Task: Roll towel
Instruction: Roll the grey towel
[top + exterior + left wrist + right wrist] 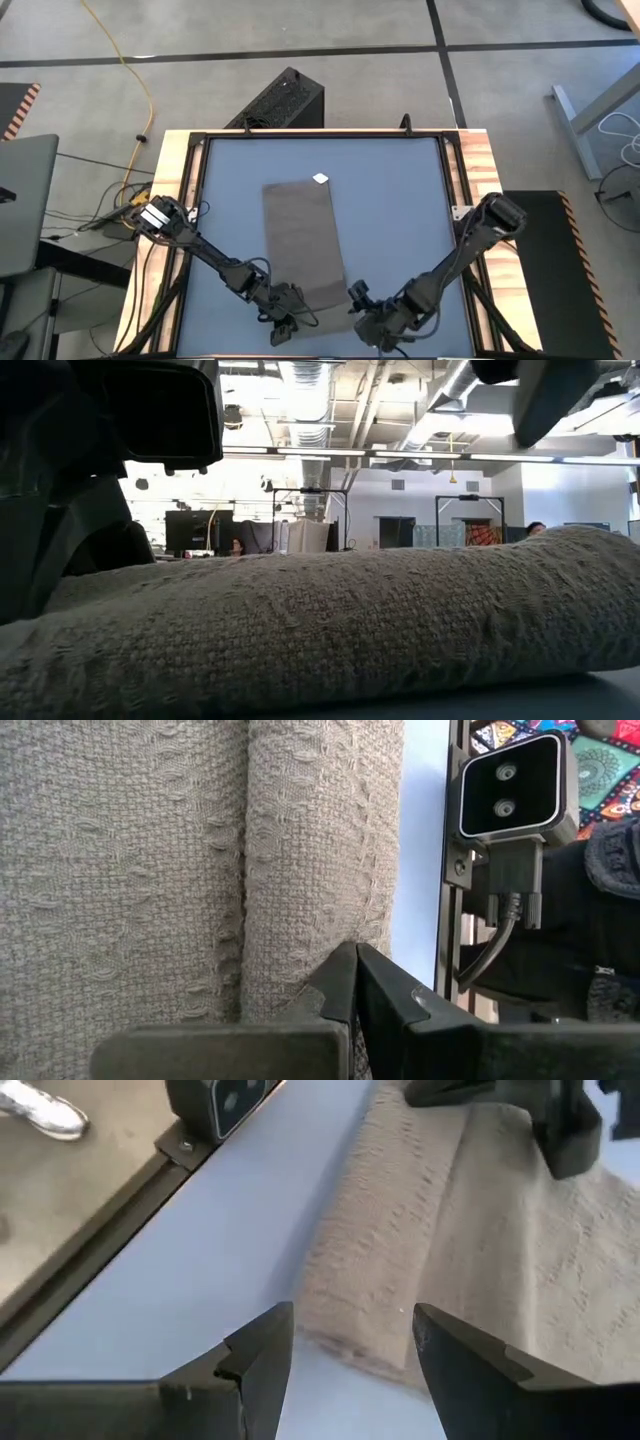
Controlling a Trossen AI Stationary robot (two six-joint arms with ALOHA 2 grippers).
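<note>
Two grippers flank the towel [303, 240] at the mat's 6 o'clock edge, where a first turn is rolled: left gripper [352, 982] pinched shut on it, right gripper [352, 1342] open; you roll toward 12 o'clock next.

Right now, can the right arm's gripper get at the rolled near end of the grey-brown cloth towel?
Probably yes. The right gripper is open with the grey-brown cloth towel's rolled end just ahead of it, only bare table mat between. The left gripper sits shut at the roll's other side.
</note>
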